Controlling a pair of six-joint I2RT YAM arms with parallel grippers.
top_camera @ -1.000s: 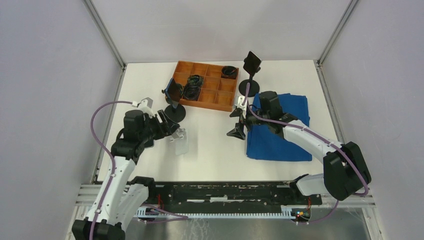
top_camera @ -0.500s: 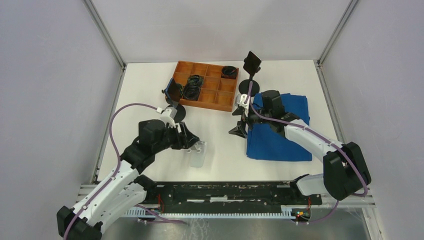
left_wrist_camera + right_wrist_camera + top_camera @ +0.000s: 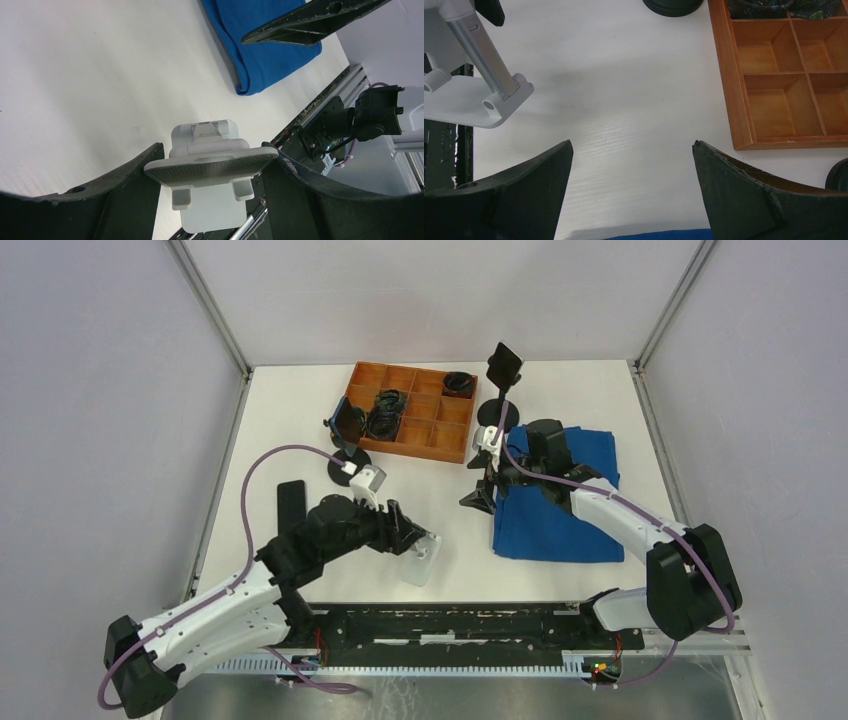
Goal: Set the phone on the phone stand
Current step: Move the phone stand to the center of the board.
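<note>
My left gripper (image 3: 413, 543) is shut on the white phone stand (image 3: 423, 560) and holds it near the front middle of the table. In the left wrist view the stand's textured plate (image 3: 210, 167) is clamped between both black fingers (image 3: 127, 192), and the gripper (image 3: 210, 162) hangs over the white table. A flat black phone (image 3: 291, 503) lies on the table at the left, behind my left arm. My right gripper (image 3: 479, 490) is open and empty beside the blue cloth's left edge. In the right wrist view that gripper (image 3: 631, 150) faces bare table, with the stand (image 3: 471, 95) at the upper left.
An orange compartment tray (image 3: 412, 410) with black items sits at the back centre. Two black holders on round bases stand near it, one (image 3: 347, 432) to its left and one (image 3: 503, 370) to its right. A blue cloth (image 3: 560, 500) lies at the right. The metal rail runs along the front edge.
My left arm has swung right and toward the front, carrying the stand from the left side to the middle, which uncovered the phone. The right arm has hardly moved.
</note>
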